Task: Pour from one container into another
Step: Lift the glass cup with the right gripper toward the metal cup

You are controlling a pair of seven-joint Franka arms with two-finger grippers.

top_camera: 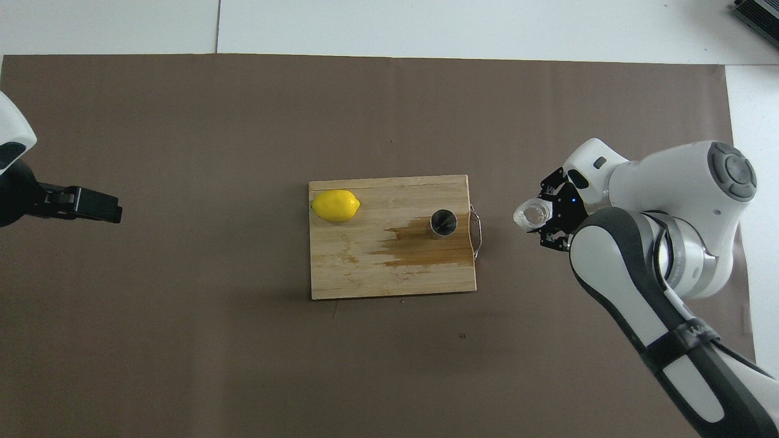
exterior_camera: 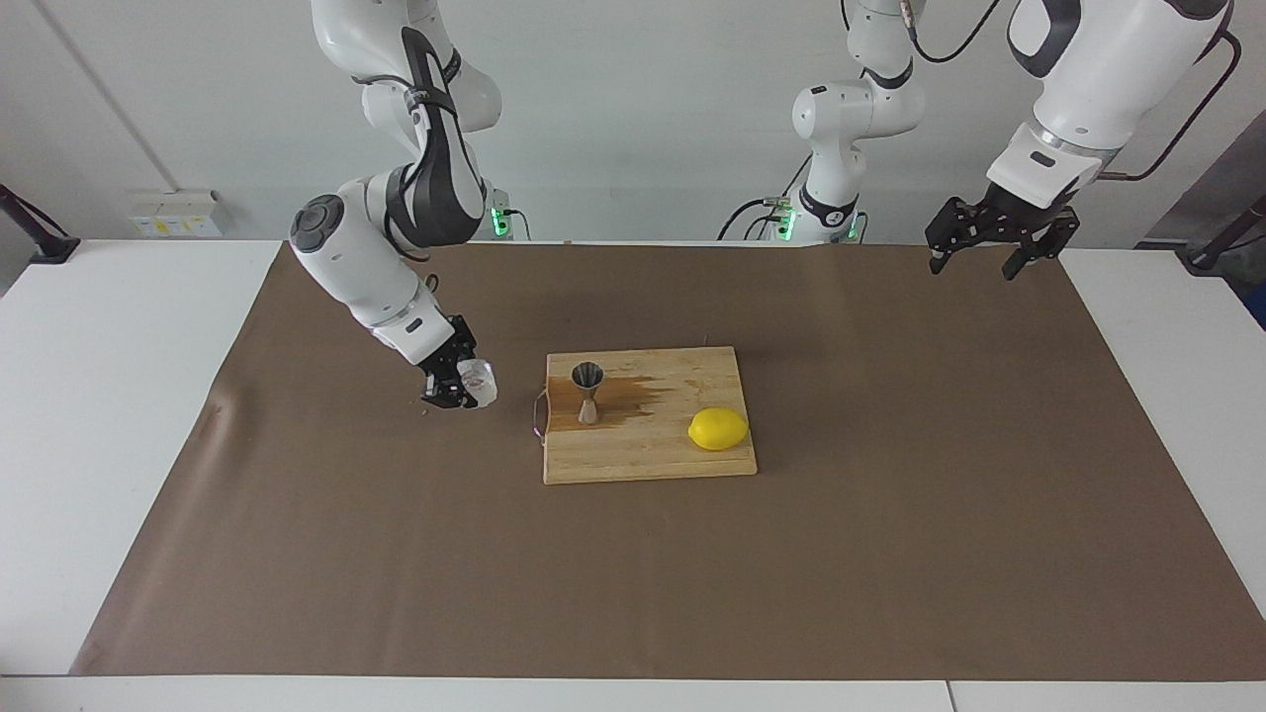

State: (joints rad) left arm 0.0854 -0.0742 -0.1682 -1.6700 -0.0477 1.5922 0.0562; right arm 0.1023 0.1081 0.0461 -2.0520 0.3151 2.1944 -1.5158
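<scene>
Over the brown mat, just beside the cutting board (exterior_camera: pixel 648 415) on the right arm's end, right pincer (exterior_camera: pixel 463 386) is clamped on the glass cup (exterior_camera: pixel 479 382), cup tilted, sticking out from pincer tips toward the board. Jigger (exterior_camera: pixel 587 392) stands upright on the board near its handle edge, apart from cup. Lemon (exterior_camera: pixel 718 429) on board too. Left pincer (exterior_camera: pixel 987 259) waits w/ jaws wide, holding nothing, over the mat's side edge.

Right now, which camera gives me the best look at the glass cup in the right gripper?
The overhead view: the glass cup shows its open mouth clear of the right gripper, beside the cutting board. In the facing view the glass cup is a pale blob partly hidden by the fingers.
</scene>
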